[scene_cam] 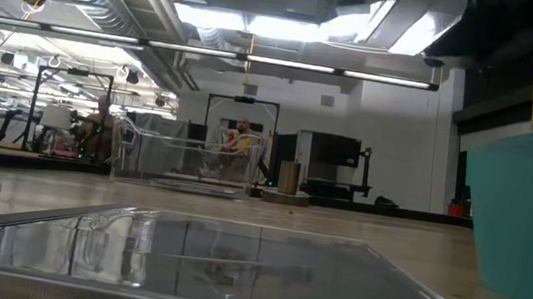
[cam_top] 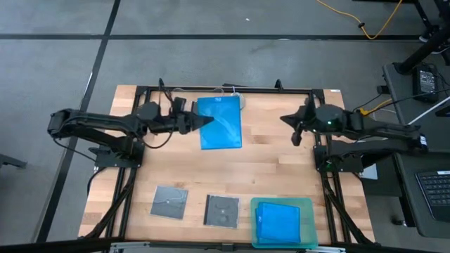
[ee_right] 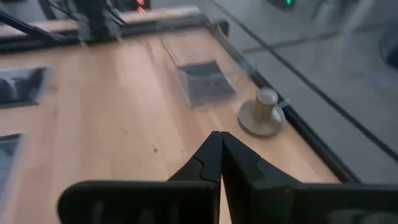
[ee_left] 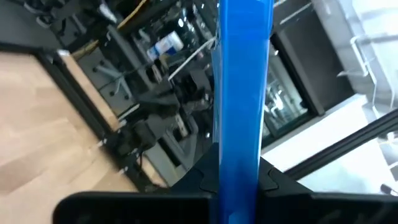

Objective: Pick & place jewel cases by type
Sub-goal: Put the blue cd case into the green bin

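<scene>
My left gripper (cam_top: 204, 121) is shut on a bright blue jewel case (cam_top: 221, 122) and holds it above the far middle of the table. In the left wrist view the case (ee_left: 241, 81) shows edge-on between the fingers. My right gripper (cam_top: 289, 120) hangs shut and empty over the table's right part, clear of everything; its fingertips (ee_right: 219, 144) touch each other. Two grey-black jewel cases (cam_top: 169, 202) (cam_top: 222, 210) lie flat near the front edge. More blue cases (cam_top: 276, 221) lie stacked in the teal tray (cam_top: 306, 208). My left gripper pinches the blue case between its two fingers at the case's left long edge (ee_left: 239, 177), about midway along it. The fingers come roughly level from the table's left. The case is lifted clear of the table, its broad face turned up toward the high camera.
A clear tub (ee_right: 202, 81) with something dark in it stands at the far edge, partly under the held case, with a small tan roll (ee_right: 261, 113) beside it. The black frame rails (cam_top: 225, 89) run round the table. Bare wood lies between the two arms.
</scene>
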{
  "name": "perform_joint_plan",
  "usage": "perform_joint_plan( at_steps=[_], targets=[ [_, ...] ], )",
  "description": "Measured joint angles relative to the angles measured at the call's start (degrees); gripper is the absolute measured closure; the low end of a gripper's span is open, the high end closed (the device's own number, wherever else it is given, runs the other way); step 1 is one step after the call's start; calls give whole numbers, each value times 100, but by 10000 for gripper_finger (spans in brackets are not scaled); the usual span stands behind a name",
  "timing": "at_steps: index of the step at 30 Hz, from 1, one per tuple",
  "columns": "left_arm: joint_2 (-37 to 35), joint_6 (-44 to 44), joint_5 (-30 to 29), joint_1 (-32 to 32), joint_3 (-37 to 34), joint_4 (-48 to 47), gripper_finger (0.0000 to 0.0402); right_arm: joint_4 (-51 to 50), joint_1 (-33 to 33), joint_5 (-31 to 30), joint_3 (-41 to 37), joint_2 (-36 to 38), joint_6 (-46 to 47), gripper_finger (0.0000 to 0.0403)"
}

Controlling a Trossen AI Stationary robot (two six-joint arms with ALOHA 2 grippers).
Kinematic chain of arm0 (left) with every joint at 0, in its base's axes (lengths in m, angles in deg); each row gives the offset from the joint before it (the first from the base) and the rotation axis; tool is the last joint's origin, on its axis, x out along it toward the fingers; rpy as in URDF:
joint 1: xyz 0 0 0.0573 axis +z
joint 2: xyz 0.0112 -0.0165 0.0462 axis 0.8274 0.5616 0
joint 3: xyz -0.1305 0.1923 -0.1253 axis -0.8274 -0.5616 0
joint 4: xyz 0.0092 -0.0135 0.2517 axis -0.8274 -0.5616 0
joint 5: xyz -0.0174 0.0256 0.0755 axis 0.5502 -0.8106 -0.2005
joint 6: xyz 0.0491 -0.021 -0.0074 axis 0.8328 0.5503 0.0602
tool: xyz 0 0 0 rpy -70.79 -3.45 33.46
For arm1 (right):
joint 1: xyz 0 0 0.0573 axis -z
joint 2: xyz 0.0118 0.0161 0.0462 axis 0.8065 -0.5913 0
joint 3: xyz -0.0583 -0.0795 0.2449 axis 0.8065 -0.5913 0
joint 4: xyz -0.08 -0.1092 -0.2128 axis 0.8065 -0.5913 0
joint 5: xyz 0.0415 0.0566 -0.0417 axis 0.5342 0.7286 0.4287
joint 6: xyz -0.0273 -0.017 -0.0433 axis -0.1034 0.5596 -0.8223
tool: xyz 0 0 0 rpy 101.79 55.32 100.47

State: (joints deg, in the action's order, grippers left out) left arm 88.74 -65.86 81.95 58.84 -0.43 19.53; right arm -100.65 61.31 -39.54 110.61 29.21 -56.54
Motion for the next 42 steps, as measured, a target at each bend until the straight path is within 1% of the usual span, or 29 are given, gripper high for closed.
perform_joint_plan(
  at_steps=[4,9,12,15,17,26,42],
  targets=[
    [-192,37,-50,0,0,-6,388,462,-347,0,0,247,-198,393],
    [-309,118,-47,0,0,-152,388,1419,-820,-13,2,355,-805,393],
    [-333,158,-46,0,0,-285,388,1777,-1059,-212,11,354,-1190,393],
    [-333,216,-40,-2,0,-309,388,1772,-1202,-557,11,339,-1322,393],
    [-333,253,-38,0,0,-313,388,1728,-1251,-635,11,338,-1331,393],
    [-333,633,-25,11,0,-351,388,1740,-1270,-636,11,339,-1328,393],
    [-368,1485,222,11,1,-328,388,1788,-1268,-638,11,339,-1324,393]
  ],
)
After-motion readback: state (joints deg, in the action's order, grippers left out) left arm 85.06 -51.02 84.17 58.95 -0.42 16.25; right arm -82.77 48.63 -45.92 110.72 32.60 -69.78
